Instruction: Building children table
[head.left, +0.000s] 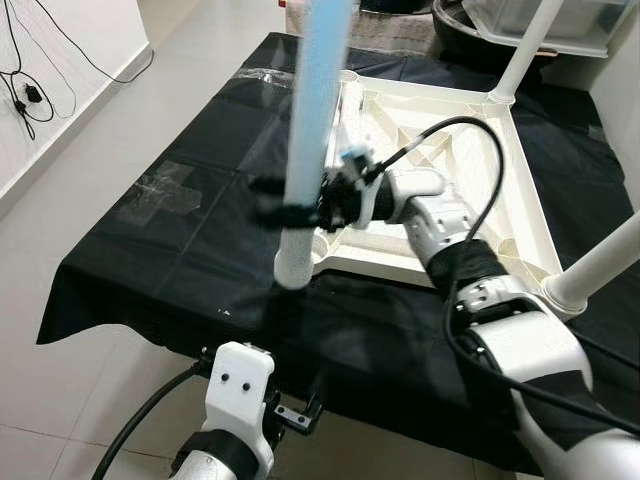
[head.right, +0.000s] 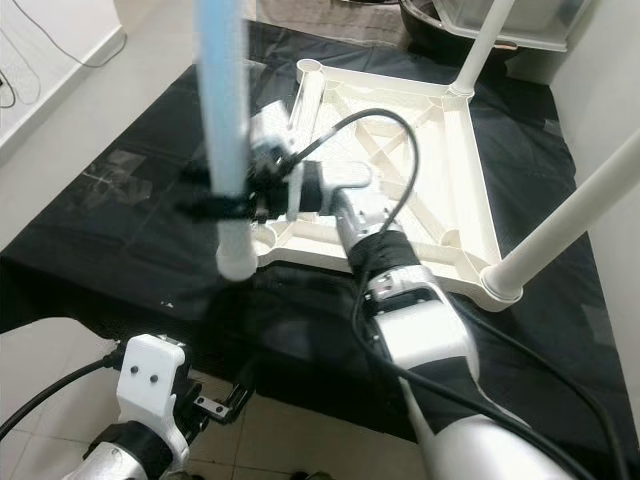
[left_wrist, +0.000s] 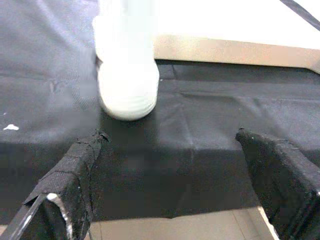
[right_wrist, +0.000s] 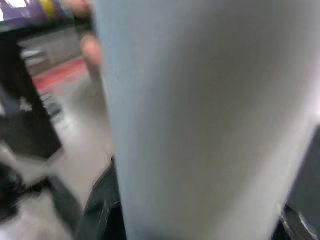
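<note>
Low by the cloth's near edge, the left gripper (left_wrist: 175, 195) waits with fingers spread while the right gripper (head.left: 300, 205) clamps an upright, smooth white table leg (head.left: 312, 130), its round foot poised just outside the ribbed plastic tabletop's (head.left: 520, 190) empty near corner socket.

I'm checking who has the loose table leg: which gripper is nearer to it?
Right. The right gripper is clamped around the table leg, holding it upright above the black cloth. The left gripper hangs open, low before the cloth's near edge.
</note>
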